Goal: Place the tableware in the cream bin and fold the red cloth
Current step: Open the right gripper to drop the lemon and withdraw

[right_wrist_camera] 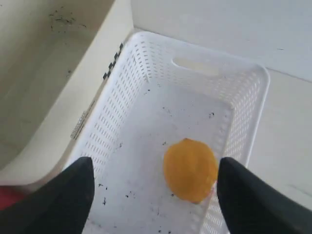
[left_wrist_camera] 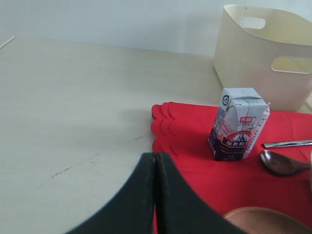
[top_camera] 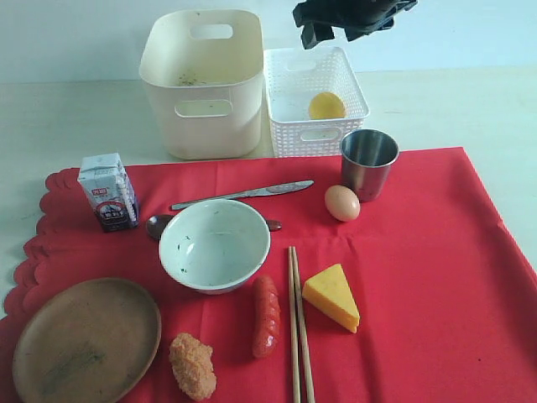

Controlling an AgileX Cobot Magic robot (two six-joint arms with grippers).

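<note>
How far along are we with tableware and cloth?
Nothing done: the bin shows no tableware. In hand: nothing; right gripper open above the basket, left gripper shut. To do: bowl, plate, cup, knife, spoon, chopsticks on the cloth, which lies unfolded.

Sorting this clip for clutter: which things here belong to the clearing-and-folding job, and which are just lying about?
Part of the job: cream bin, white bowl, wooden plate, steel cup, knife, spoon, chopsticks, red cloth.

Lying about: milk carton, egg, cheese wedge, sausage, breaded nugget, white basket, yellow fruit inside it.
</note>
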